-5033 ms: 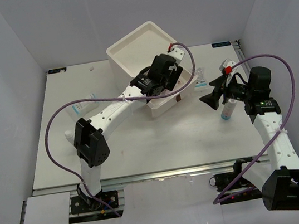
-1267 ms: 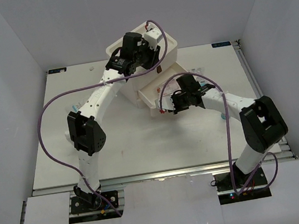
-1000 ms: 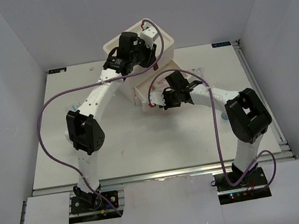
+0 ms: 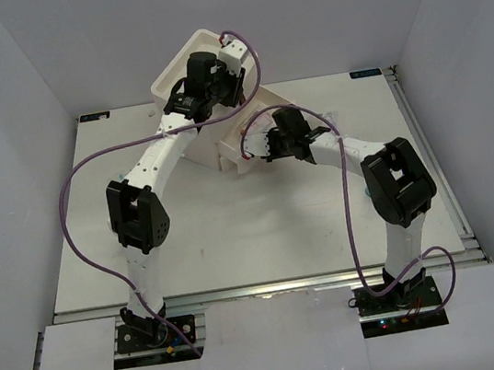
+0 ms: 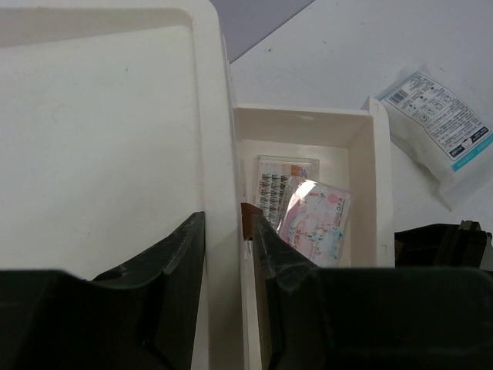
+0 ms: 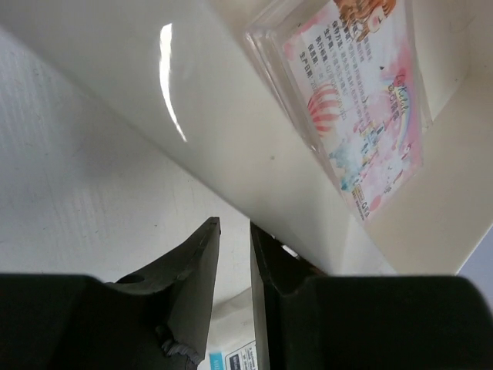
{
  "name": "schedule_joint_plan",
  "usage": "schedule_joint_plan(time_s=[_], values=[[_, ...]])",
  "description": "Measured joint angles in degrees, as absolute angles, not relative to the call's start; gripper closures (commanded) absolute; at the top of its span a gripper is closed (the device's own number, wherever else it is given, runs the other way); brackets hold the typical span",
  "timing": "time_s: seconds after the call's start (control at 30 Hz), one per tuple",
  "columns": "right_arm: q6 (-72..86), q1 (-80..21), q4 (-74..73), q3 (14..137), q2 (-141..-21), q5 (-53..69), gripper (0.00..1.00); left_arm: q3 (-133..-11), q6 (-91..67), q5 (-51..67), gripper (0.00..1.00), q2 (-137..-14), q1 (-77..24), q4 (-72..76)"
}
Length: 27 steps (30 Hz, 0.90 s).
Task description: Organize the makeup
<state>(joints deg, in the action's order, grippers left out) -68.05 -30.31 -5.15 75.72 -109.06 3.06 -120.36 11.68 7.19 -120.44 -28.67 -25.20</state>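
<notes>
My left gripper [image 4: 204, 87] [image 5: 229, 231] is shut on the side wall of the big cream box [image 5: 100, 139] [image 4: 171, 80], one finger inside and one outside. The box's pulled-out drawer [image 5: 362, 185] [image 4: 232, 156] holds a flat clear case with pink inside [image 5: 316, 223] [image 6: 362, 116] and a second clear case [image 5: 271, 183]. My right gripper [image 4: 266, 145] [image 6: 233, 231] sits against the drawer's outer wall [image 6: 254, 139], jaws a narrow gap apart with nothing between them. A clear packet printed white and blue [image 5: 435, 127] lies on the table beside the drawer.
A brown tab [image 5: 248, 220] shows on the big box's outer wall by my left gripper's right finger. The black body of the right gripper [image 5: 443, 243] stands close to the drawer's right side. White table [image 4: 234, 224] stretches in front of the box.
The left gripper has swung the box up and to the left. The right gripper has moved back along the drawer and its jaws have closed most of the way.
</notes>
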Motion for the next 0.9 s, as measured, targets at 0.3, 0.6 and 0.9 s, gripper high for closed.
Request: schedule_joint_plan(time_s=[0.3,0.6,0.9], values=[[-66.0,-29.1,2.8,68.2,-101.6,8.3,0.66,-124.9,8.3,5.7,0.34,-122.3,-29.3,-28.7],[-60.9,-26.4,4.9,62.9,-91.0,15.7,0.65,-129.3,7.6,3.0,0.55,-125.3,-30.0,-30.0],[-54.6,-23.3,3.7,58.3,-82.7,23.3,0.64,-130.6,8.2,1.9,0.79,-126.4,-29.8,-29.3]])
